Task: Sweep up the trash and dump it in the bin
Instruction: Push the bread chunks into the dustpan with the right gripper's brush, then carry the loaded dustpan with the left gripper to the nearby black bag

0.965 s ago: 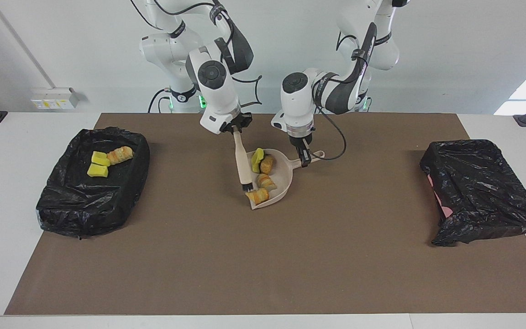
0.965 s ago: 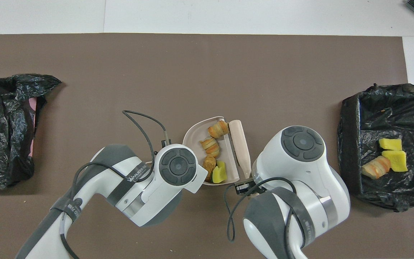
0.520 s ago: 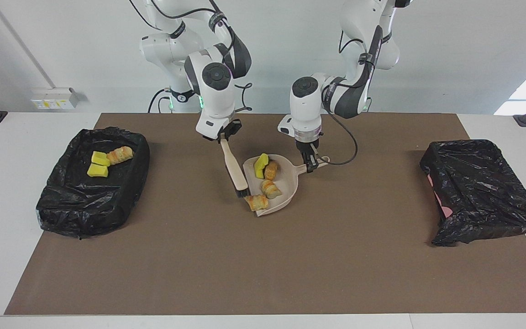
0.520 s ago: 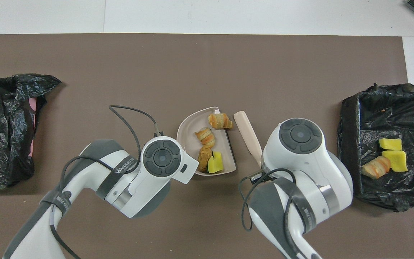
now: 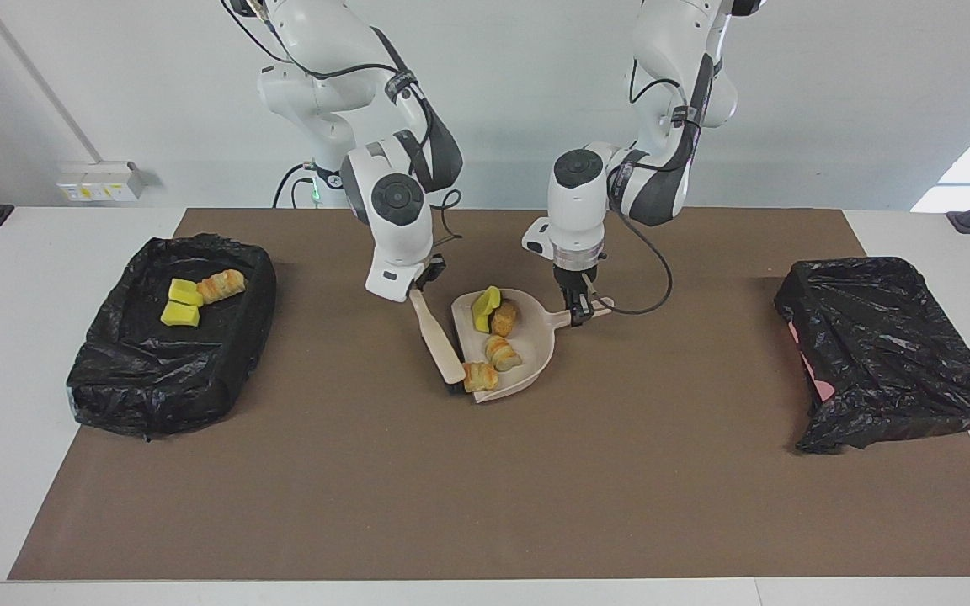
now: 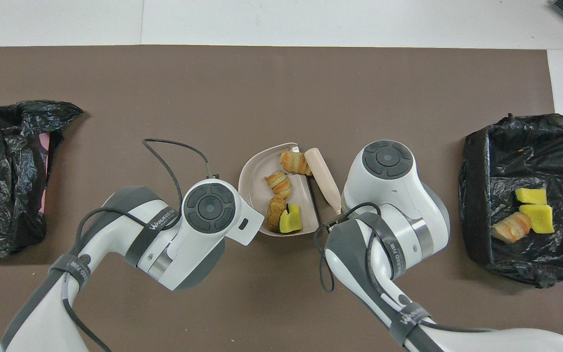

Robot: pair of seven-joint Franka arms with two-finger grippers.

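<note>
Left gripper (image 5: 578, 313) clamps the dustpan (image 5: 527, 358) handle; right gripper (image 5: 423, 284) clamps the brush (image 5: 439, 343) handle. Four trash lumps (image 5: 492, 338) sit in the dustpan at table centre. Three lie in the lined bin (image 5: 127, 387) toward the right arm's end.

Bare mat (image 5: 468, 480) lies between both bins (image 5: 169, 337).

Dustpan (image 5: 527, 353) and brush handle (image 5: 439, 337): smooth matt beige plastic. Bin liners (image 5: 169, 337) (image 5: 889, 349): crinkled glossy black plastic film; table mat (image 5: 485, 488) matt brown, flat. Yellow trash chunks (image 5: 179, 303) look spongy, tan pieces (image 5: 493, 349) flaky; arm shells (image 6: 389, 190) glossy white plastic.
</note>
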